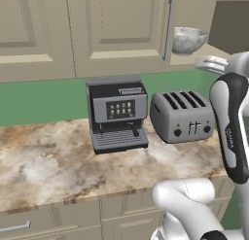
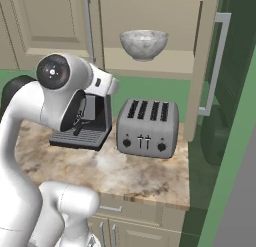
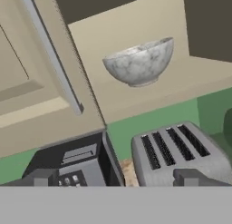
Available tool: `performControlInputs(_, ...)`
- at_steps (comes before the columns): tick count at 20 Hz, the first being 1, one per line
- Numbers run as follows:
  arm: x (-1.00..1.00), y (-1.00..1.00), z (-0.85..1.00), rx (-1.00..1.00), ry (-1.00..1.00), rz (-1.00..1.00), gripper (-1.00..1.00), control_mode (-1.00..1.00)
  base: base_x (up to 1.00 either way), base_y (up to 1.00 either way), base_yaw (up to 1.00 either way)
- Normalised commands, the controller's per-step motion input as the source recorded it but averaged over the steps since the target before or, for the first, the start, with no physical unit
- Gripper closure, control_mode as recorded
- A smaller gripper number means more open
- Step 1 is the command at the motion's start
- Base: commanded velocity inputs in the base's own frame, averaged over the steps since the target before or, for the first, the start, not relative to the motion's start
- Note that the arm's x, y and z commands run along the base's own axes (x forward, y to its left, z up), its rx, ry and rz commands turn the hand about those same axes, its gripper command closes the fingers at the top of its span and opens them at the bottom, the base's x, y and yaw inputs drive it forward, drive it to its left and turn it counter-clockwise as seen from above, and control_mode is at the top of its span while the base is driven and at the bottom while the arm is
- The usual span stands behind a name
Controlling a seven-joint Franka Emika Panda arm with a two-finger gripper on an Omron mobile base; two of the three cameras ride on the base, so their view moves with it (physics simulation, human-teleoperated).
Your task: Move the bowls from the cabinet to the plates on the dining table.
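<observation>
Nearest the lens in the hand view, the tool point(image 3: 116, 177) shows its two dark fingertips spread as wide as they go, with nothing between them. Just beyond them on the marbled tabletop point(image 1: 44, 166) stand a coffee machine point(image 1: 117, 112) and, beside it, a silver four-slot toaster point(image 2: 147, 127). Farther back and higher, the cabinet point(image 2: 150, 66) stands with one door swung open, and the pale marbled bowl point(image 3: 139, 62) sits upright on its beige shelf, above the toaster. The dark wooden bowl, the plates and the dining table are not to be made out here. By my reading, the step in hand is the reach for this bowl, not yet touched. Next the tool should rise above the toaster, clear the long bar handle point(image 3: 50, 55), and close over the bowl's rim without tipping it.
</observation>
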Motion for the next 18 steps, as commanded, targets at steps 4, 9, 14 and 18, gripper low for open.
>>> performControlInputs(4,0.01,0.3,0.24,0.01,0.0,0.19,-1.0,-1.0,0.0,0.0,0.0)
performControlInputs(9,0.02,0.2,0.18,0.0,0.0,0.08,-1.0,-1.0,0.0,0.0,0.0)
performControlInputs(14,0.0,0.16,0.09,0.0,0.0,0.0,-1.0,-1.0,0.0,0.0,0.0)
performControlInputs(18,0.03,0.1,0.04,-0.02,0.0,0.0,-1.0,-1.0,0.0,0.0,0.0)
